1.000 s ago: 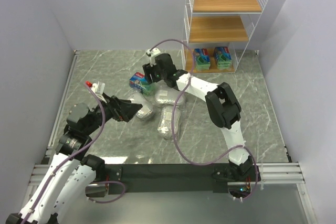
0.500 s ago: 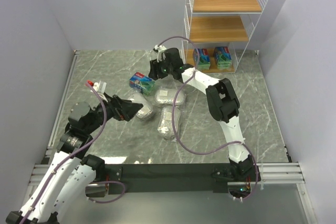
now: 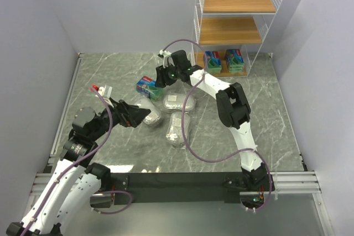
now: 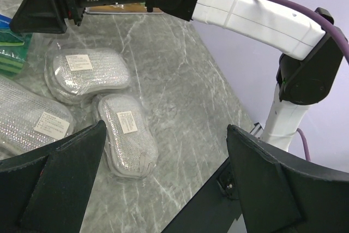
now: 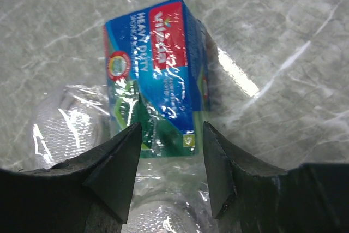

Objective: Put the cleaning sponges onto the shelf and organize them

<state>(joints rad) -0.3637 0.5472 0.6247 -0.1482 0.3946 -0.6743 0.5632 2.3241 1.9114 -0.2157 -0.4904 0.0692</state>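
Surface [image 3: 110,75]: grey marbled; it carries the shelf at its far edge and four packs in front of it.
Shelf [image 3: 229,30]: white wire frame with three wooden tiers. The top and middle tiers are bare, and the bottom tier [image 3: 200,72] has goods.
Right hand [image 3: 161,75]: to the left of the shelf and a little in front of it. It is open, and in the wrist view its two fingers stand on either side of the near end of the loose green pack [image 5: 170,135]. It holds nothing yet. I cannot tell if the tips touch the wrap.
Left hand [image 3: 141,115]: well in front of the shelf and far to its left. It is wide open and empty, and hangs over the silver packs [image 4: 163,178].
Cable [image 3: 183,136]: purple; it loops down from the right arm across the silver packs.
Silver packs [image 3: 179,102]: three ovals in clear wrap, close together in front-left of the shelf, not yet shelved.
Two green packs [image 3: 213,62]: already side by side on the bottom tier.
Green pack [image 3: 149,86]: on the surface left of the shelf, lying aslant to the fingers [image 5: 158,75].
Risk, grasp: the wrap looks slippery and the pack sits aslant, so I think closing may turn it or pinch only film.
Risk, neighbours: a silver pack lies just beside it, so a low finger may push it.
Risk, cable: it may drag a silver pack when the arm swings to the shelf.
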